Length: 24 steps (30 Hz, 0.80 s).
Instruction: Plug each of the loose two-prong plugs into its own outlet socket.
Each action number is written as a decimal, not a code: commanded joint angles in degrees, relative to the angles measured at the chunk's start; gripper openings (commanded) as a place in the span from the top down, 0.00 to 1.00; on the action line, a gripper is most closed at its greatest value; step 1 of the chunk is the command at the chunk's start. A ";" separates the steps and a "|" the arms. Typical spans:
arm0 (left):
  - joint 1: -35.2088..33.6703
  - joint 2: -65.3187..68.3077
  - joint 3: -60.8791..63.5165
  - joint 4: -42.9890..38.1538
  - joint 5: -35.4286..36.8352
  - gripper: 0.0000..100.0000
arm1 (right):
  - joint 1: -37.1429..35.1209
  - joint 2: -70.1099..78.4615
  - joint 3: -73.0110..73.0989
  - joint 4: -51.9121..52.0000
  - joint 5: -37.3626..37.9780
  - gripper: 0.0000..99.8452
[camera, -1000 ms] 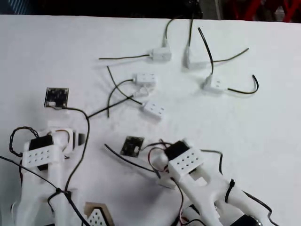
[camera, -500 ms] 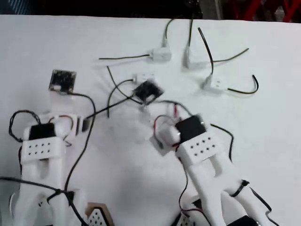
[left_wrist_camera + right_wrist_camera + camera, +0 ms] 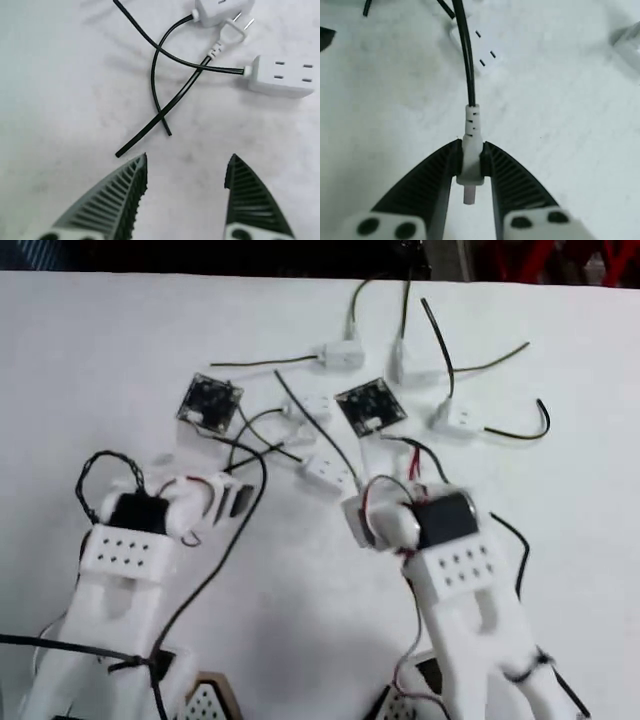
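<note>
My right gripper [image 3: 470, 165] is shut on a white two-prong plug [image 3: 470, 136] whose black cord [image 3: 465, 55] runs away past a white outlet block [image 3: 476, 47]. In the high view this gripper [image 3: 358, 505] sits just right of that outlet block [image 3: 328, 472]. My left gripper [image 3: 185, 175] is open above bare table. Beyond it lie a loose white plug [image 3: 231, 31] with bare prongs, that same outlet block [image 3: 282, 75] and a second one [image 3: 222, 7]. From above, the left gripper [image 3: 238, 498] is left of the outlets.
Three more white outlet pieces with black cords lie at the back: one [image 3: 342, 355], another [image 3: 398, 365], and one at the right [image 3: 458, 418]. Black cords [image 3: 160, 85] cross between the left gripper and the outlets. The white table [image 3: 560, 500] extends to the right.
Both arms have moved away from the front edge toward the outlets. The right arm carried its plug and cord up beside the middle outlet; the left arm swung right.
</note>
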 commanded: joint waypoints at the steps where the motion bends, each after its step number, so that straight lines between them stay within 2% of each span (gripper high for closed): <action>1: 3.56 -1.80 -5.54 -0.26 6.59 0.74 | -1.63 -8.31 -2.81 -0.57 -3.25 0.98; 5: 7.25 -1.80 -8.09 -0.44 10.37 0.74 | -7.16 -14.55 -0.88 -0.66 -7.65 0.98; 10: 9.63 -1.89 -11.25 -0.09 15.30 0.74 | -13.14 -20.26 2.37 -1.71 -9.49 0.98; 18: 14.02 -1.89 -17.67 7.30 15.56 0.74 | -14.11 -24.22 10.73 -11.03 -10.20 0.98; 24: 16.66 -1.89 -17.93 7.56 15.56 0.74 | -14.11 -23.87 12.31 -12.62 -10.20 0.98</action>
